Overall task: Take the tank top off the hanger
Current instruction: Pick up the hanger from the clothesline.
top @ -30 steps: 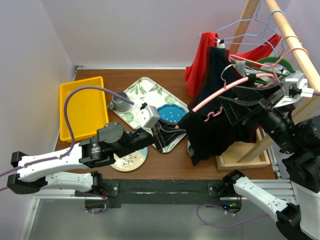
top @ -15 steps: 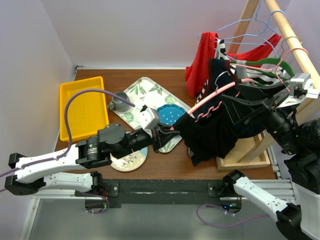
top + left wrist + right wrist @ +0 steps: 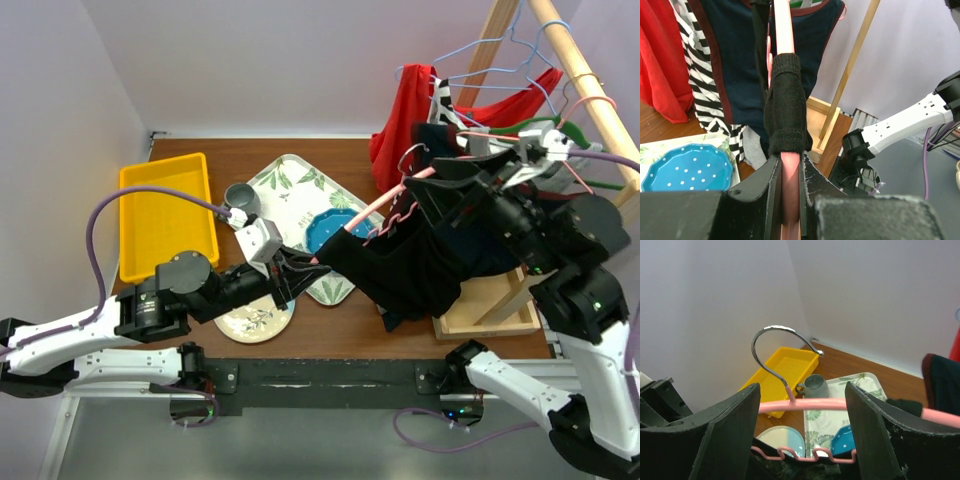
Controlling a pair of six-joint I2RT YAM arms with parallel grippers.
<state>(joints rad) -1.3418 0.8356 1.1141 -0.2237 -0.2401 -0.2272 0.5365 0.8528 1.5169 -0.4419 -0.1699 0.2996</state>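
A pink hanger (image 3: 385, 202) carries the black tank top (image 3: 410, 265), which drapes over the table's right half. My left gripper (image 3: 303, 270) is shut on the hanger's lower end; in the left wrist view the pink bar (image 3: 788, 192) sits clamped between the jaws (image 3: 789, 160), and a black strap (image 3: 785, 110) wraps the bar just beyond them. My right gripper (image 3: 440, 185) is open, one finger on each side of the hanger's neck. In the right wrist view the pink bar (image 3: 805, 404) and steel hook (image 3: 772, 335) lie between the spread fingers (image 3: 725, 435), untouched.
A wooden rack (image 3: 575, 70) at the right holds a red garment (image 3: 400, 120), a striped one (image 3: 700, 100), a navy top (image 3: 735, 60) and wire hangers (image 3: 490, 50). On the table are a yellow bin (image 3: 165, 215), leaf-print tray (image 3: 290, 180), grey mug (image 3: 240, 197), blue dish (image 3: 330, 228) and plate (image 3: 255, 320).
My left arm has drawn back to the left, pulling the hanger and tank top away from the rack. My right gripper has swung left along with the hanger's neck and stays open.
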